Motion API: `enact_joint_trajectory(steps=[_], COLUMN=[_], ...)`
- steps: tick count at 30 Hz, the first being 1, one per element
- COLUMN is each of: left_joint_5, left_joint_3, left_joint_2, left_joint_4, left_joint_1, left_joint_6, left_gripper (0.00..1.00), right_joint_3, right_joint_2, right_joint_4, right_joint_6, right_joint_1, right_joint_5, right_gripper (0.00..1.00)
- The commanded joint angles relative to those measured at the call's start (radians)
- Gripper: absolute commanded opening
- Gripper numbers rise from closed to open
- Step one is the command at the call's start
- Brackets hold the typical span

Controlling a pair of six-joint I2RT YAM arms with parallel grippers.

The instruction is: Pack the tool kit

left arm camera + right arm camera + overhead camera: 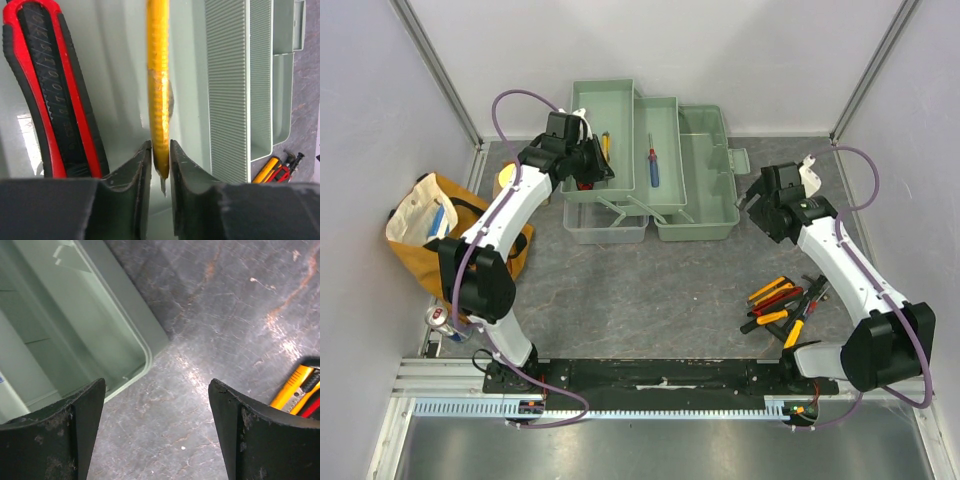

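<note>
Left claw (pixel 160 150) pinches the yellow-handled tool (pixel 158 75) inside the toolbox tray (pixel 120 75) (for stowing); right claw (pixel 157 430) gapes empty above worktop (pixel 240 305).

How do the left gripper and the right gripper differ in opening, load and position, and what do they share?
The left gripper is closed on a yellow-handled tool; the right gripper stands wide open and empty. The left gripper hangs over a toolbox tray; the right gripper is over the table beside the toolbox. Both have two dark fingers.
</note>
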Motion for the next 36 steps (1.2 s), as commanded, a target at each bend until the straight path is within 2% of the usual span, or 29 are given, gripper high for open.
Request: enact_joint_trajectory(steps=[1,3,6,15,23,28,36], left_joint_5=[-0.007,-0.019,-0.036,-0.105,-0.038,-0.016,0.003], left_joint_3=[0.013,0.011,0.010,0.057,0.056,0.056,0.039], left_joint_2=[-0.004,-0.010,-0.042,-0.133,-0.205,-0.226,-0.236], left_joint_4=[-0.027,-0.035,-0.035,-0.025,0.009,0.020,0.034], left_joint_1=[0.004,0.010,0.025,0.051,0.051,0.051,0.057], left_joint_6=[-0.052,-0.056,-0.056,-0.040,-0.020,-0.017,-0.014], left_gripper=[0.38,0.50,0.56,0.56,0.56,0.56,0.56], right_joint_3=[-0.027,-0.031,-0.044,-0.073,-0.129,-0.199,-0.323], right_joint_2=[-0.011,-0.009,-0.012,0.012,0.026,0.023,0.029], right_joint_4=[-0.023,-0.031,-0.041,-0.144,-0.235,-0.287,-0.150], right_joint_6=[0.040,0.040,0.037,0.027,0.052,0.093,0.101], right_joint_1=[-0.016,-0.022,-0.033,-0.071,-0.111,-0.120,-0.128], right_joint_5=[0.014,0.018,0.032,0.097,0.091,0.060,-0.054], right_gripper=[0.89,0.90,0.90,0.90,0.89,0.83,0.74])
